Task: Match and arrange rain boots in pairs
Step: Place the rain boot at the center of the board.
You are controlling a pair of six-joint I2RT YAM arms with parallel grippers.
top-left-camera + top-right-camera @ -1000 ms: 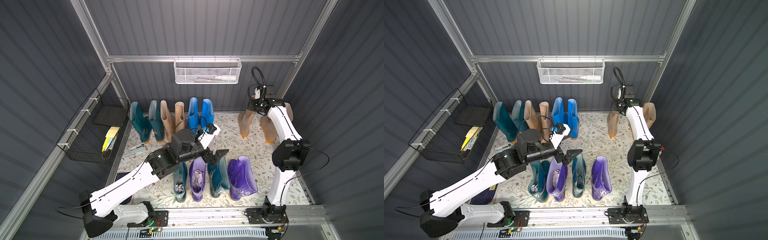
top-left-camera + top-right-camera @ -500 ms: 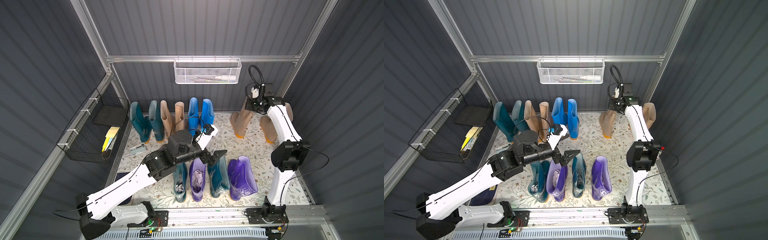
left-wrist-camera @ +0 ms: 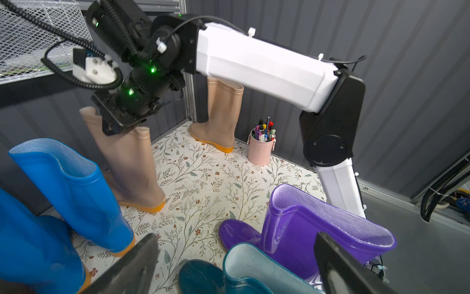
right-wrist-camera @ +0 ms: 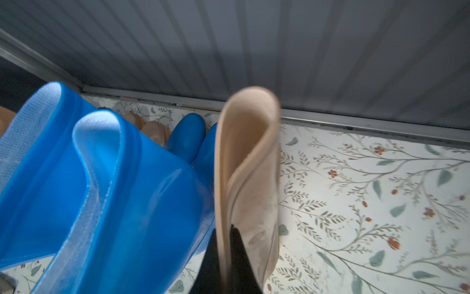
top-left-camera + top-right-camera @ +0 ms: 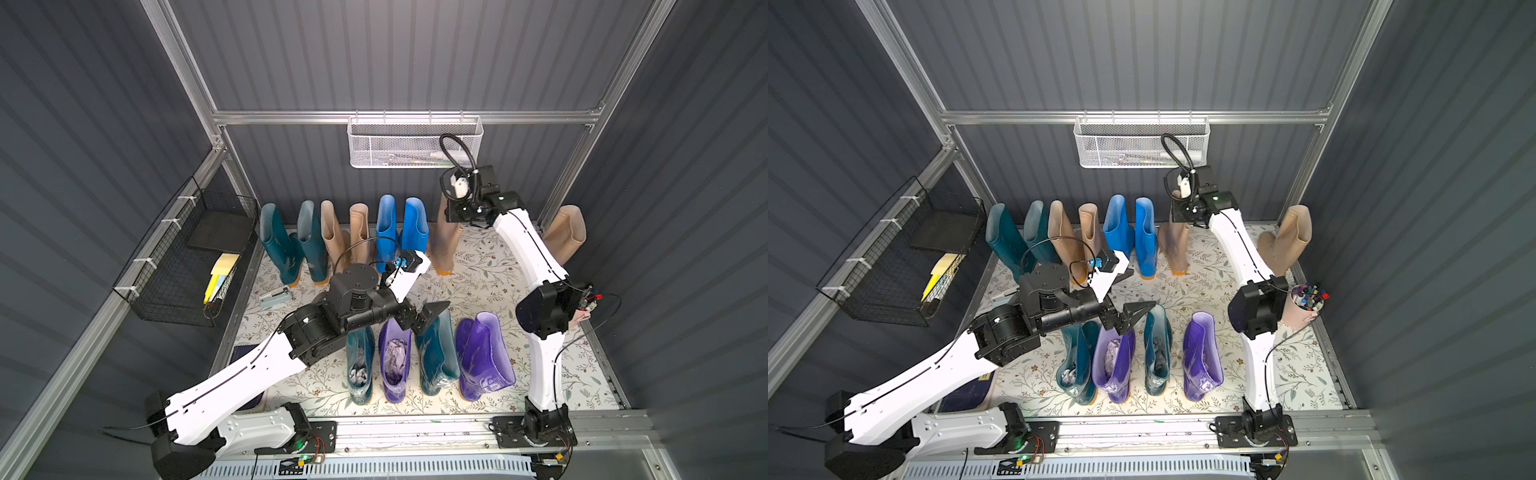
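Pinching beige boot (image 5: 444, 245) cuff in closed right fingers (image 4: 240, 257); shifted from corner mate (image 5: 565, 232) to blue boot (image 4: 101, 191) beside fingers, so probably fetching mate next. Holding left fingers (image 3: 134, 264) spread, empty.

Light comes straight down onto the floral floor (image 5: 490, 286), bright and even there, while the grey walls (image 5: 374, 50) around it sit dim. There's glare streaking the purple boot (image 5: 484, 357) on that floor, and the shadows beneath it are faint. The frame rails (image 5: 178, 54) above the floor splay outward in both top views. In the left wrist view the beige boot (image 3: 132, 165) smears with motion blur. The right wrist view is well lit on the floor, with the beige boot soft and blurred.
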